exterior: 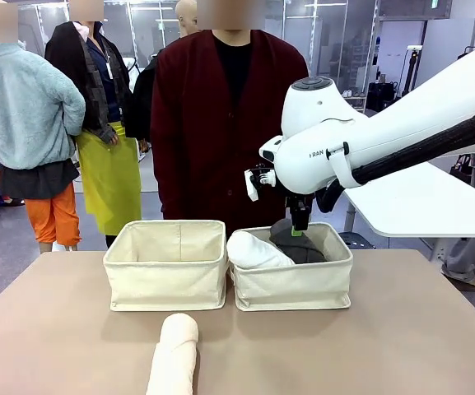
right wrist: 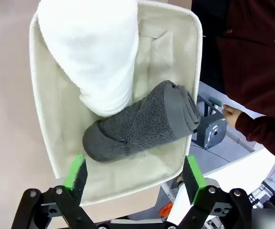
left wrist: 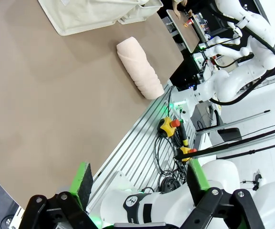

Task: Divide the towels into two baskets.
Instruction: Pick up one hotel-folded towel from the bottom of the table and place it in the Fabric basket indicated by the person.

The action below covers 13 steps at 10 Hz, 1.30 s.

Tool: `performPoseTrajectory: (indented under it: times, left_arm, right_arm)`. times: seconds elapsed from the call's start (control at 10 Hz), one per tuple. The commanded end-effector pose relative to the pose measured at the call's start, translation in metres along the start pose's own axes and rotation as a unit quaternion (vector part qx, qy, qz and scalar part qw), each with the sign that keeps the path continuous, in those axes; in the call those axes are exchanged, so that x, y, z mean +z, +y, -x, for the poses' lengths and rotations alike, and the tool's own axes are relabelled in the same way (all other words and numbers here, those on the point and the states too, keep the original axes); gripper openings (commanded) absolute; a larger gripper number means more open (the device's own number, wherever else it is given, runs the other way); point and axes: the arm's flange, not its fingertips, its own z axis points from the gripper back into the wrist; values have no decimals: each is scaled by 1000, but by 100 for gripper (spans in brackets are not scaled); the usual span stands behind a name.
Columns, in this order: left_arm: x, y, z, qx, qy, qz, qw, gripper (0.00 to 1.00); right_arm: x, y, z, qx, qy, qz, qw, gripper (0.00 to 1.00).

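Note:
Two cream canvas baskets stand side by side at the table's far side. The left basket shows no towel above its rim. In the right basket lie the white towel and the dark grey towel. My right gripper hangs open just above the grey towel, holding nothing. A cream towel lies on the table near the front edge. My left gripper is open and empty over the table's near edge.
A person in a dark red cardigan stands behind the baskets, one hand near the right basket's far side. A white side table stands at the right. Below the table's edge run an aluminium rail and cables.

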Motion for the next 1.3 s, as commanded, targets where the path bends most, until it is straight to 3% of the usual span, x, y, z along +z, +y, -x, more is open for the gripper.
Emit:
performPoseTrajectory:
  times: [0.0, 1.2]
  left_arm:
    - [1, -3, 3, -12, -8, 6, 1000, 100]
    - [1, -3, 3, -12, -8, 6, 1000, 100]
  right_arm:
    - [4, 14, 0, -16, 5, 5, 1000, 100]
    - [2, 1, -1, -1, 0, 1, 1000, 100]
